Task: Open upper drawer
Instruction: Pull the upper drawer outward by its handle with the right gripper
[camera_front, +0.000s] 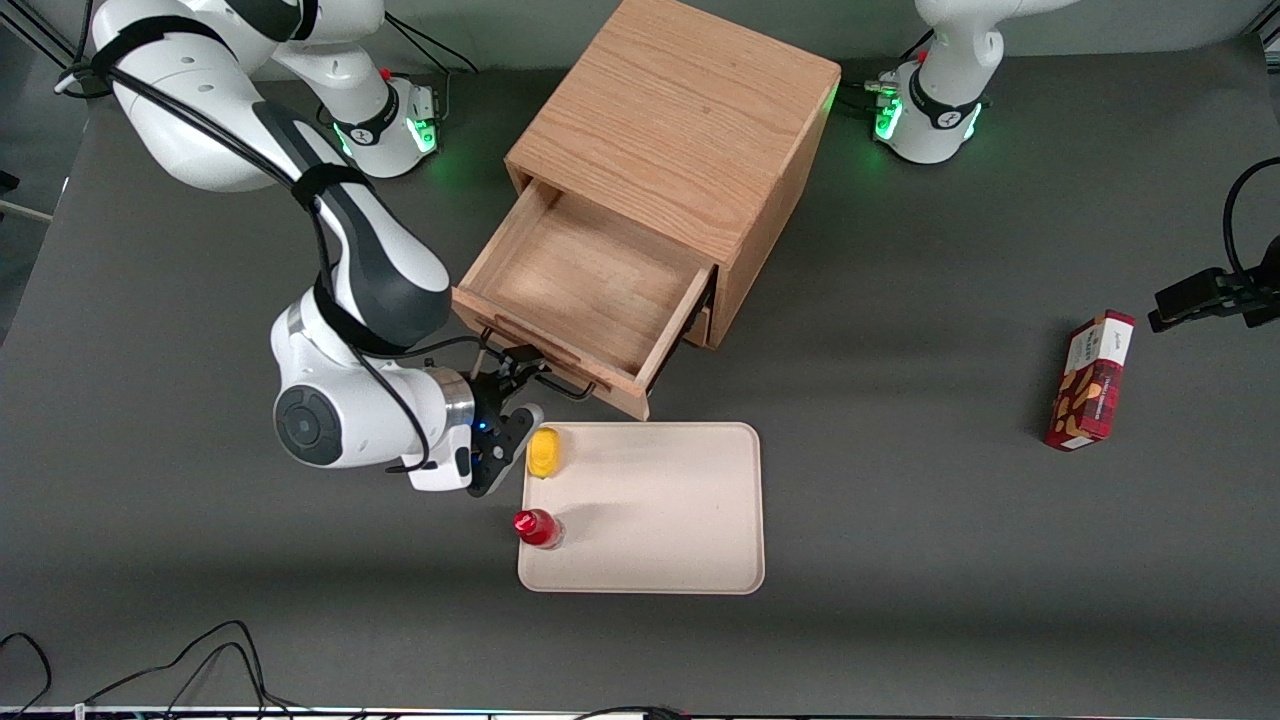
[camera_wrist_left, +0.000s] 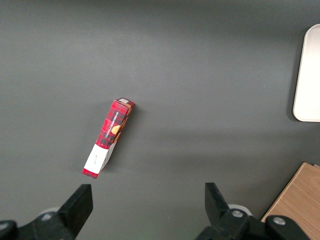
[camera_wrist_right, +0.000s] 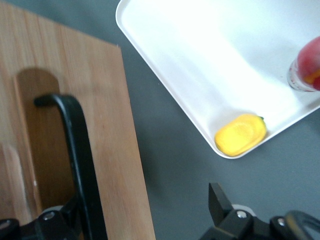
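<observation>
The upper drawer (camera_front: 500, 250) of the light-oak cabinet (camera_front: 680, 120) stands pulled well out, and its inside shows nothing in it. Its thin black wire handle (camera_front: 565, 386) runs along the drawer front (camera_front: 540, 352), which faces the front camera. My right gripper (camera_front: 520, 392) is at that handle, between the drawer front and the tray, and it is open. In the right wrist view the handle (camera_wrist_right: 77, 150) passes close by one finger, and the other finger (camera_wrist_right: 219, 201) stands wide apart over the grey table. Nothing is clamped between them.
A beige tray (camera_front: 660, 520) lies just nearer the front camera than the drawer, holding a yellow object (camera_front: 544, 452) and a red-capped bottle (camera_front: 537, 527). A red box (camera_front: 1090, 380) lies toward the parked arm's end of the table.
</observation>
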